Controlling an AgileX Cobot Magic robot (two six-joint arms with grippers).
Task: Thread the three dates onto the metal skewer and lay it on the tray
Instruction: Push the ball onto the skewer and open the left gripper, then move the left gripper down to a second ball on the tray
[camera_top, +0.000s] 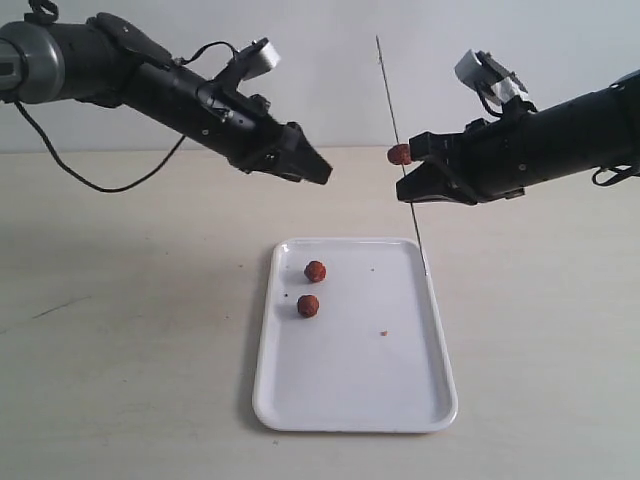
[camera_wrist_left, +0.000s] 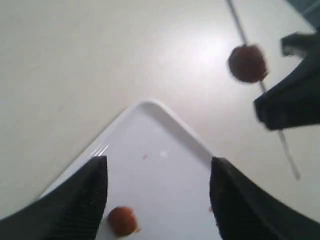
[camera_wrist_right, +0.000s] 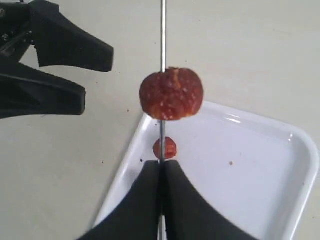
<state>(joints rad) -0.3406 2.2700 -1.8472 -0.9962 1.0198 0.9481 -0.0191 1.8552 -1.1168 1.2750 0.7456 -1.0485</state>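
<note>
**A:** Which arm is better placed for the next pick?

**B:** The left gripper (camera_top: 322, 172). It hangs over the far-left corner of the tray (camera_top: 370, 370) with its jaws spread wide and nothing between them. The two loose dates (camera_top: 315, 270) (camera_top: 308, 306) lie in the tray's far-left quarter, one just nearer than the other and not touching. From that gripper they are down and slightly in toward the tray's middle.

**A:** And the other arm?

**B:** The right gripper (camera_top: 406, 175) is above the tray's far-right corner, pinched tight on the metal skewer (camera_top: 388, 92). It has no spare grip for anything else.

**A:** How does the rod stand?

**B:** Its long axis is nearly upright, leaning a little. The lower tip comes down by the tray's far-right rim, though I cannot tell whether it touches. The upper end rises free, well above the right gripper's jaws.

**A:** Anything on it?

**B:** One threaded date (camera_top: 399, 154), sitting just above the closed jaws with the rod through its middle.

**A:** So the next date goes on from which end?

**B:** From the top, I judge, since the jaws block the stretch below. The left arm would drop onto a date, lift it clear of the tray, carry it toward the far-right corner, then push it down along that upright axis.
</note>
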